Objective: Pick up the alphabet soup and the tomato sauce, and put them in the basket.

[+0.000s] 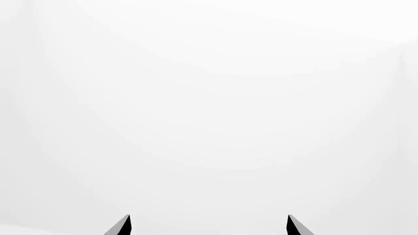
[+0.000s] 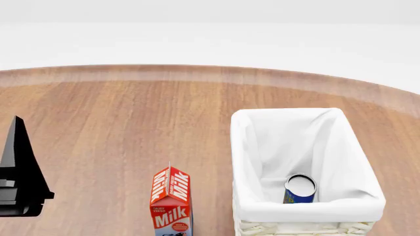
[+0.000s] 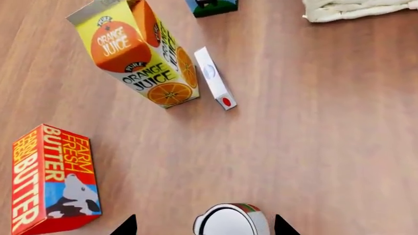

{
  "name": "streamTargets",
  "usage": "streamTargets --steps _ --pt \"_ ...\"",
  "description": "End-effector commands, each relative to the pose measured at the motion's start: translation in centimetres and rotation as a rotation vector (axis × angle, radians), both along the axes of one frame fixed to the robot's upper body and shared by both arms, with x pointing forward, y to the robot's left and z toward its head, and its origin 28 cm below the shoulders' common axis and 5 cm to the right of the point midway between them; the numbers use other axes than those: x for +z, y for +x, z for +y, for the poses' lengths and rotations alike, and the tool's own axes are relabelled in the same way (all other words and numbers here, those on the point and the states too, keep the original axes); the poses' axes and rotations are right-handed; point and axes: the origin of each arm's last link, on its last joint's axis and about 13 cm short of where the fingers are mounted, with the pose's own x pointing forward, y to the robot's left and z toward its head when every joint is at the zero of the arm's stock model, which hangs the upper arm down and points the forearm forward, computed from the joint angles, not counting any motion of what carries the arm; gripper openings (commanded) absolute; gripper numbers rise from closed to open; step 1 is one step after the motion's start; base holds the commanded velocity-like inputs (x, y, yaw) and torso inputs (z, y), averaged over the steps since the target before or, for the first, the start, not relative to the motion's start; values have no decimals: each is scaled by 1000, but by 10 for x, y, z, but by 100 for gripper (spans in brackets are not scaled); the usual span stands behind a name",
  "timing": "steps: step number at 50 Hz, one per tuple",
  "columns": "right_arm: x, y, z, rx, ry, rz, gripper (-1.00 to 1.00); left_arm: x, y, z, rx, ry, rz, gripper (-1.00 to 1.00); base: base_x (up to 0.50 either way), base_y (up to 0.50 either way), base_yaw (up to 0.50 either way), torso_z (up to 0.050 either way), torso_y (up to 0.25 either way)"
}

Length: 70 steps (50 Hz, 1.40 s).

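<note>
The alphabet soup (image 2: 300,189), a blue can with a silvery lid, stands inside the basket (image 2: 244,147) against its near wall. In the right wrist view the tomato sauce (image 3: 232,221), a can with a red and green label edge and a silvery lid, stands on the wood table. My right gripper (image 3: 205,226) is open, with one fingertip on each side of the can and a gap on both sides. My left gripper (image 1: 209,226) is open and faces only a blank white background. A black pointed part of the left gripper (image 2: 16,167) shows at the head view's left edge.
A red milk carton (image 2: 172,201) stands left of the basket. Near the tomato sauce are an orange juice carton (image 3: 140,54), a small white box (image 3: 214,78) and a butter box (image 3: 52,178). A corner of the basket (image 3: 353,9) shows beyond them.
</note>
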Motion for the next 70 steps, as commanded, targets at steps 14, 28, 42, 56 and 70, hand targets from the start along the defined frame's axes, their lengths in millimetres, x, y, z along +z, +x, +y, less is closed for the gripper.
streamTargets --steps 14,28,42,56,70 --pt "-19 3 0 38 -48 16 100 0 1 0 0 -1 0 100 0 0 0 0 0" --pt "-25 1 0 53 -79 19 100 0 0 -1 -3 -1 -2 100 0 0 0 0 0" --pt "-30 5 4 81 -88 20 100 0 0 0 -2 -3 -1 100 0 0 0 0 0" --pt "-42 9 8 96 -98 27 100 -2 1 0 -2 -5 2 100 0 0 0 0 0" --pt "-54 5 12 109 -88 49 100 -1 0 0 -3 -4 0 100 0 0 0 0 0"
